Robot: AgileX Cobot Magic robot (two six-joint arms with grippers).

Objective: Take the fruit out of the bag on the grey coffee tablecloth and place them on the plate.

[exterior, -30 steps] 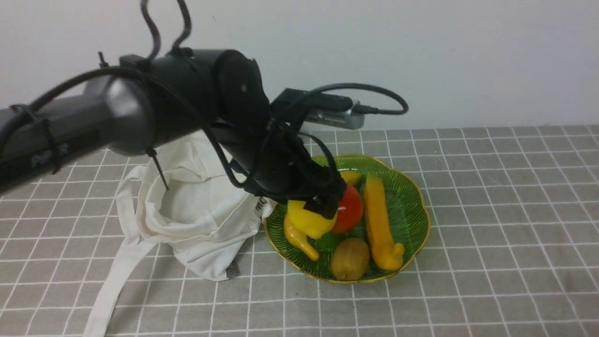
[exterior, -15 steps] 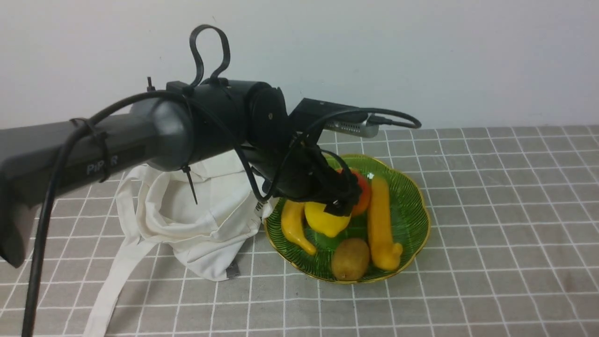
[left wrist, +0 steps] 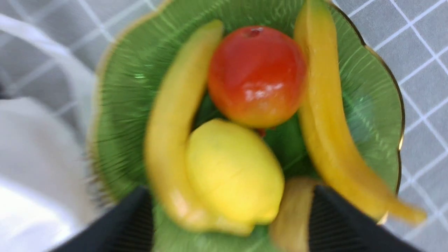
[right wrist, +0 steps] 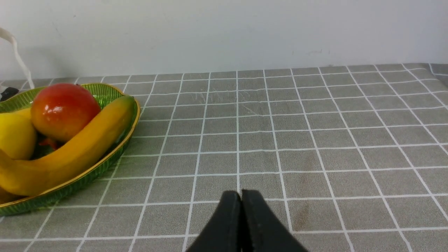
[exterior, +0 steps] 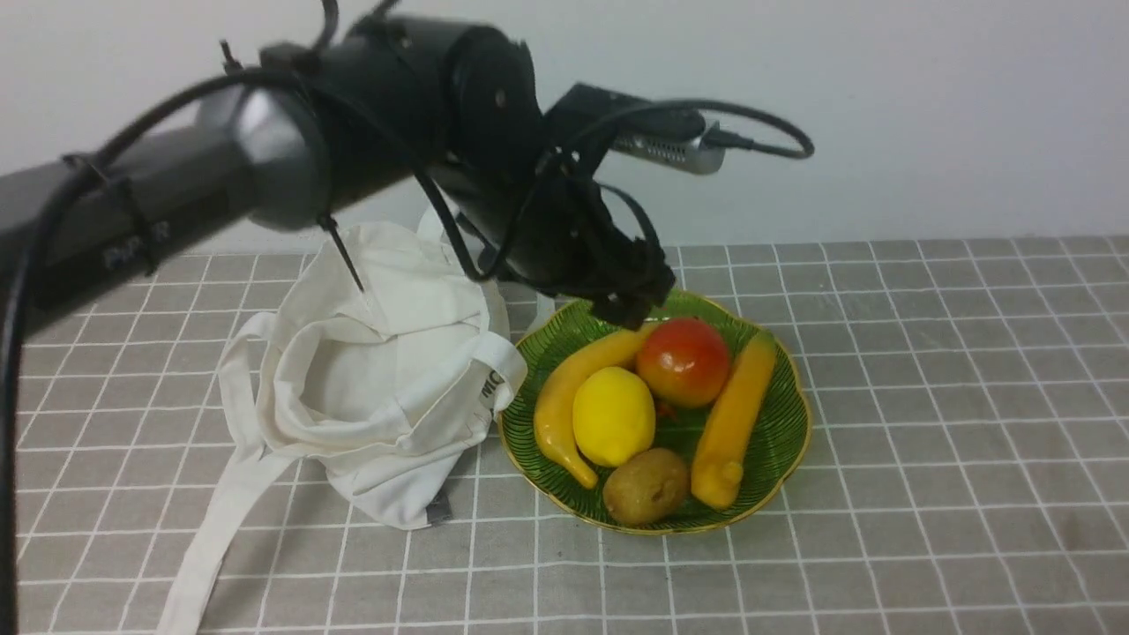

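Note:
The yellow lemon (exterior: 613, 416) lies on the green gold-rimmed plate (exterior: 781, 414), between a banana and a kiwi. It also shows in the left wrist view (left wrist: 234, 173). My left gripper (exterior: 628, 309) hangs open and empty above the plate's far side, clear of the fruit; its two fingers (left wrist: 134, 224) stand wide apart either side of the lemon. The off-white canvas bag (exterior: 388, 388) slumps on the grey checked tablecloth (exterior: 926, 423) left of the plate. My right gripper (right wrist: 241, 199) is shut and empty, low over the cloth to the right of the plate (right wrist: 105, 157).
On the plate lie two yellow bananas (exterior: 736, 414), a red-orange round fruit (exterior: 684, 360) and a brown kiwi (exterior: 646, 485). The bag's long handle (exterior: 207, 538) trails toward the front left. A white wall stands behind the table.
My left gripper has let go of the lemon on the plate and risen up and back. The fruits on the plate have shifted a little.

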